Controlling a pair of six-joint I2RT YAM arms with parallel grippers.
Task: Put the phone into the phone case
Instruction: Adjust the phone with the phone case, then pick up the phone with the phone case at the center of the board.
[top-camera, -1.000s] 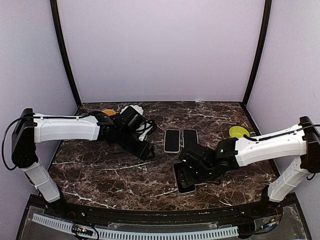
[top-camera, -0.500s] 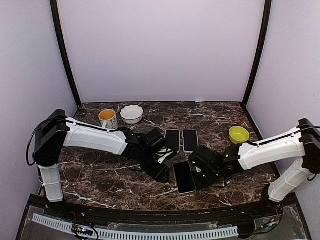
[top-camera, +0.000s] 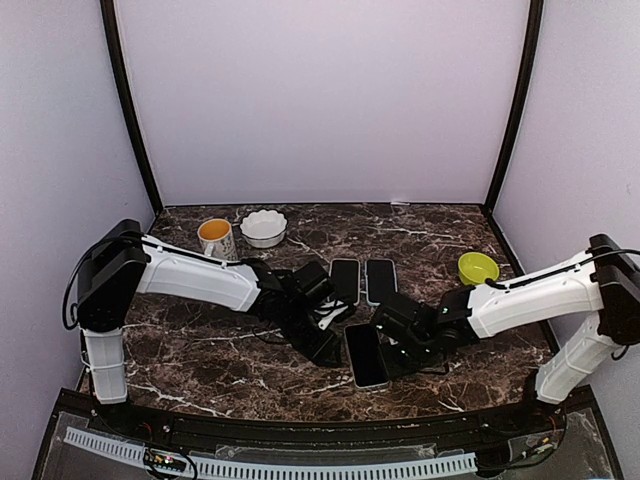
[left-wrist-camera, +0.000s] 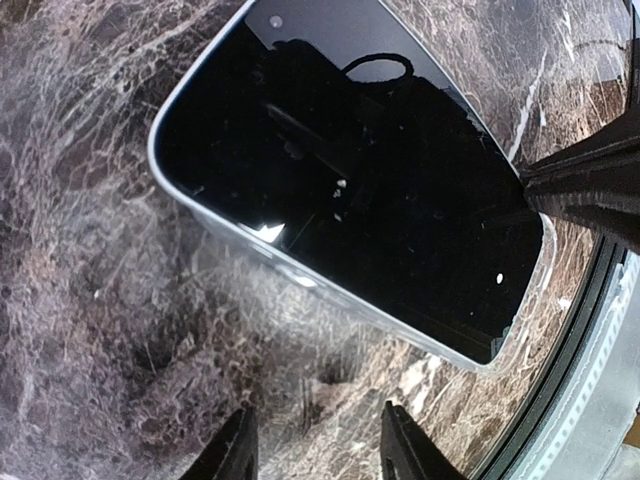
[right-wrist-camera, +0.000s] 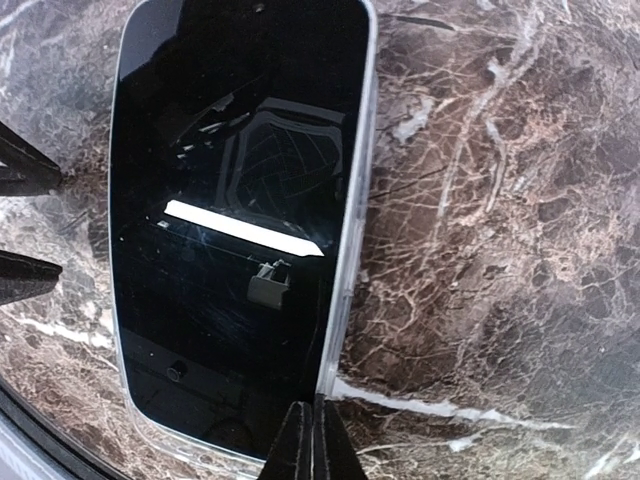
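The phone (top-camera: 365, 355) lies face up, black screen showing, near the table's front edge. A clear phone case rim (right-wrist-camera: 345, 290) runs around it, also visible as the pale case edge (left-wrist-camera: 300, 280) in the left wrist view. My left gripper (top-camera: 325, 347) sits low on the table just left of the phone, open, with only marble between its fingertips (left-wrist-camera: 240, 450). My right gripper (right-wrist-camera: 312, 440) is shut, its closed tip resting at the case's right long edge near one corner. The phone (left-wrist-camera: 350, 190) fills both wrist views.
Two more dark phones (top-camera: 344, 281) (top-camera: 380, 281) lie side by side behind the grippers. An orange-filled mug (top-camera: 215, 237) and a white bowl (top-camera: 264, 227) stand at the back left. A green bowl (top-camera: 478, 267) sits at the right.
My left arm swung from the back left down to the phone's left side. My right gripper closed fully. The phone shifted slightly left.
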